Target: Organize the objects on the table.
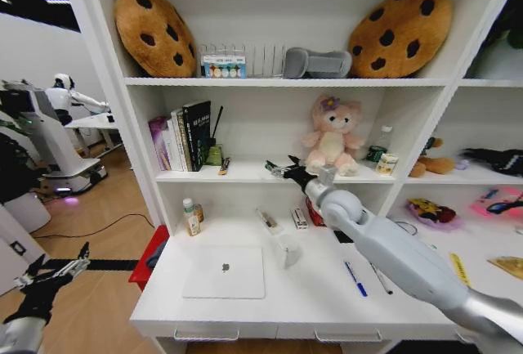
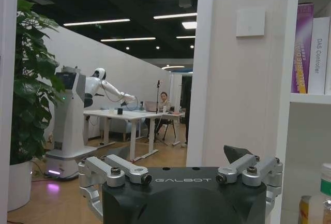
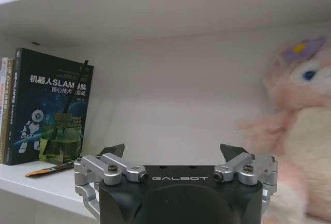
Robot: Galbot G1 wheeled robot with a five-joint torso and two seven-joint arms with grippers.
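Note:
A thin silver laptop [image 1: 223, 272] lies closed on the white table [image 1: 310, 309], front left. To its right lie a blue pen [image 1: 355, 279] and a black pen [image 1: 381, 280]. My right arm reaches from the lower right up to the middle shelf. There the right gripper [image 1: 282, 168] is open and holds nothing, just left of the pink plush toy [image 1: 332, 137]. In the right wrist view the right gripper [image 3: 173, 151] faces the shelf's back wall, with the plush [image 3: 302, 131] on one side and a green translucent holder [image 3: 61, 140] on the other. My left gripper [image 1: 57, 266] hangs open beside the table's left end, also the left gripper [image 2: 176, 157].
Small bottles [image 1: 190, 217], a clear cup [image 1: 288, 252] and small boxes [image 1: 299, 218] stand at the back of the desk. Books [image 1: 181, 135] line the middle shelf. A red bin [image 1: 151, 257] sits left of the desk. Another robot [image 2: 77, 115] stands by a distant table.

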